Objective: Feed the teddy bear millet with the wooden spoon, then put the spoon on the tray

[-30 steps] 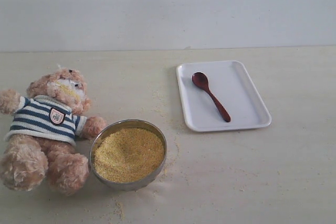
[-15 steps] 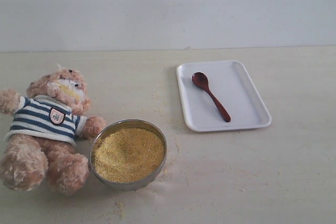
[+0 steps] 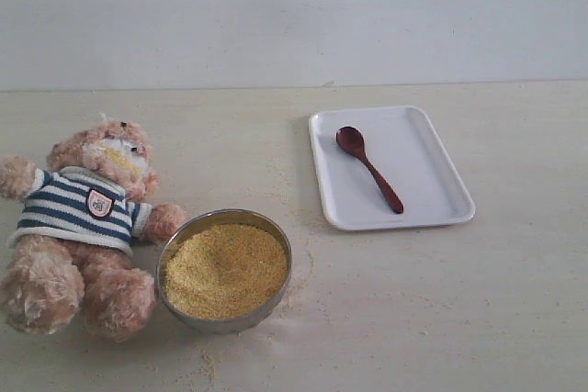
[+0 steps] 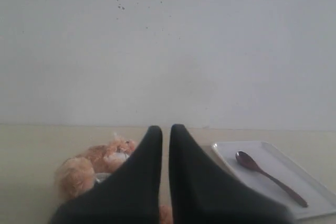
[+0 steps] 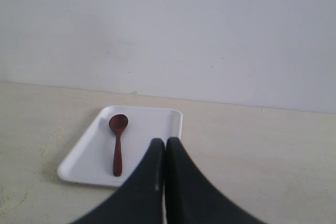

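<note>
While neither arm shows in the exterior view, the cream tabletop carries every item, with a plain pale wall behind it.

1. Teddy bear: placed at the left of the exterior view, leaning back with its face turned upward. It wears a navy-and-white striped shirt with a small chest badge. Yellowish specks lie on its white muzzle. One paw and one leg sit just beside the metal bowl.

2. Tray: white, rectangular, low-rimmed. It lies flat on the tabletop right of centre, nearer the wall than the bowl and well apart from it.

3. Metal bowl: round and shiny, standing upright at the near edge, between the bear and the tray.

4. Millet: fills the bowl nearly to the rim. Loose grains are scattered on the tabletop around the bowl and toward the tray.

5. Wooden spoon: lies on the tray, left of its middle, set diagonally. The oval end points toward the wall and the handle toward the near edge.

6. Left tool: fingers drawn together with only a thin slit between them, clamping nothing, raised clear of the tabletop.

7. Right tool: fingers pressed together, clamping nothing, with the tray and spoon beyond it.
</note>
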`<act>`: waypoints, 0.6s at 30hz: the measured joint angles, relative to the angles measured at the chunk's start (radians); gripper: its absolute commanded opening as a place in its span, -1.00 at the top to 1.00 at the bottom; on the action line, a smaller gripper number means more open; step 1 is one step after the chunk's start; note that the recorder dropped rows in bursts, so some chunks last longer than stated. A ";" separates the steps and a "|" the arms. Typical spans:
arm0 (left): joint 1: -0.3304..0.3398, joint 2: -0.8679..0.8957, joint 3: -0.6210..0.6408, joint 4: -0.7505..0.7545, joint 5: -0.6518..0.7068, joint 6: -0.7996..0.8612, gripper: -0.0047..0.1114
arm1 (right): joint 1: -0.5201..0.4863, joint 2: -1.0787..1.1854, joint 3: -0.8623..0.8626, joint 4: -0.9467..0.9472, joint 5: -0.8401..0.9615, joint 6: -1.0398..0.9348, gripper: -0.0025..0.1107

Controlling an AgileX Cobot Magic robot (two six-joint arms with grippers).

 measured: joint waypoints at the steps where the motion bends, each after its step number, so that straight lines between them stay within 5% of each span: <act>1: 0.000 0.000 0.000 0.015 -0.001 0.000 0.83 | 0.000 0.000 0.000 0.000 0.000 0.000 0.96; 18: 0.000 -0.032 0.128 0.026 0.003 -0.004 0.83 | 0.000 0.000 0.000 0.000 0.000 0.000 0.96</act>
